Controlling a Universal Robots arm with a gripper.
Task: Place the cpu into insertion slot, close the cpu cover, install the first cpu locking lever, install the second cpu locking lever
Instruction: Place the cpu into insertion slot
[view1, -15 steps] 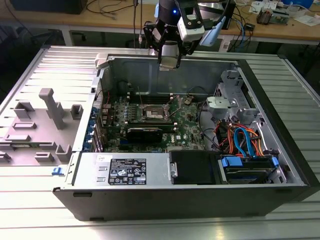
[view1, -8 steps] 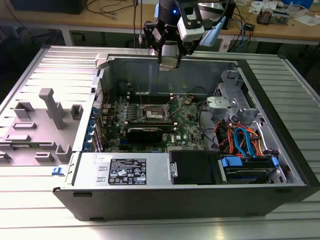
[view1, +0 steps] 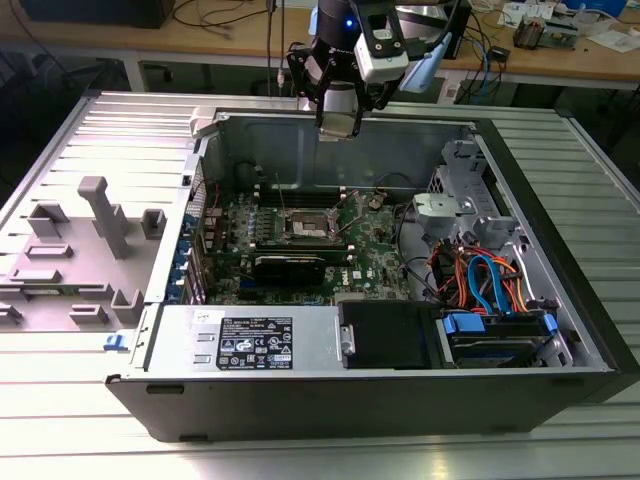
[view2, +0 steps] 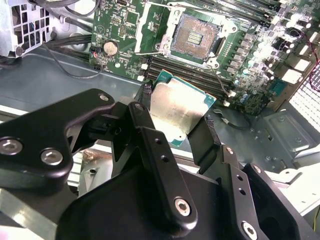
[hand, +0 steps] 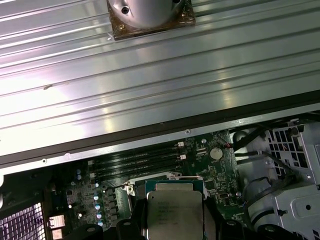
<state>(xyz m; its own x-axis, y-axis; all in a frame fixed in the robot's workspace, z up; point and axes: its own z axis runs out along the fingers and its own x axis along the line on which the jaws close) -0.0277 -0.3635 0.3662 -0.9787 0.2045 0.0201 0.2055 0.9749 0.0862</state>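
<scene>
Pinched in the tool (view2: 175, 119) by two opposite edges: the cpu (view2: 182, 107), one black finger (view2: 145, 125) pressed against each side, silvery-tan metal top turned up toward the camera, green rim showing along two edges. Held in the air, touching nothing but the fingers, well above the motherboard (view2: 240, 55).

In the exterior view, hanging with the tool (view1: 338, 122) over the far wall of the open computer case (view1: 400, 160), above and behind the socket (view1: 310, 228) and well apart from it.

In the second wrist view, past the cpu's far corner: the socket (view2: 195, 35), uncovered, its field of contacts bare inside a silvery frame. Between socket and cpu in that view, rows of dark memory slots (view2: 185, 75). Not possible to tell there which silvery part is the cover.

In the first wrist view, the same grip seen from another angle: cpu (hand: 174, 212) with its metal top toward the camera, dark fingers (hand: 134, 227) hugging both flanks, green board (hand: 210, 170) beyond it.

Under the case, a ribbed metal bench (view1: 60, 140). On the bench toward the exterior view's left, grey holders (view1: 105, 215), well apart from the tool and the cpu.
</scene>
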